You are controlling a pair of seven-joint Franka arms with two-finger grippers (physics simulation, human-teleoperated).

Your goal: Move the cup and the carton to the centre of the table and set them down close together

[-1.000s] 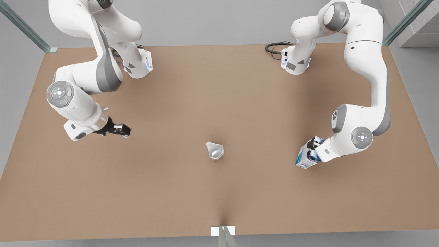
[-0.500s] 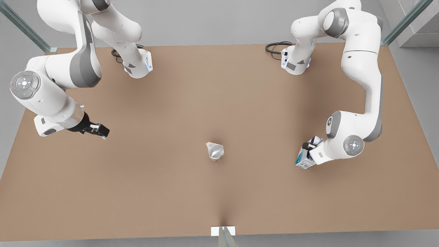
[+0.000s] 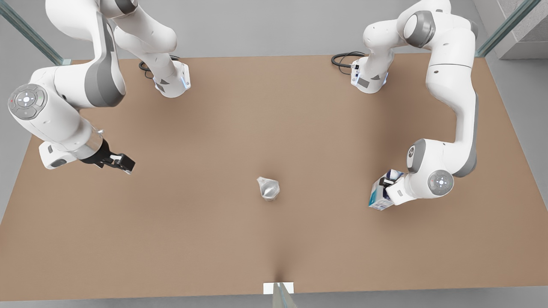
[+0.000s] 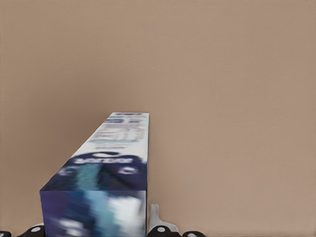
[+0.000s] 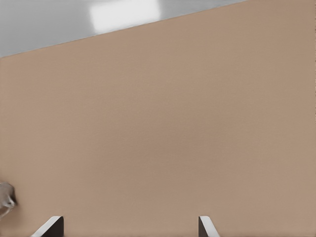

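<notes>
The small, shiny silver-grey tapered cup (image 3: 268, 188) with its crinkled, faceted surface stands alone near the middle of the plain matte brown rectangular bench (image 3: 274, 239), touched by neither arm. Well off toward the front view's right stands the white box-shaped carton (image 3: 381, 195) printed with dark blue and teal panels. The left end effector (image 3: 386, 182) is at the carton's top, the white arm reaching down to it from the front view's right; in the left wrist view the carton (image 4: 106, 185) rises close before the camera with one pale fingertip (image 4: 154, 217) just beside its side face, so the fingers sit either side of it, though I cannot tell whether they press on it. The right end effector (image 3: 120, 162) hangs above bare bench at the front view's left, well apart from the cup, and its two dark fingertips (image 5: 49, 227) stand wide apart with nothing between them
</notes>
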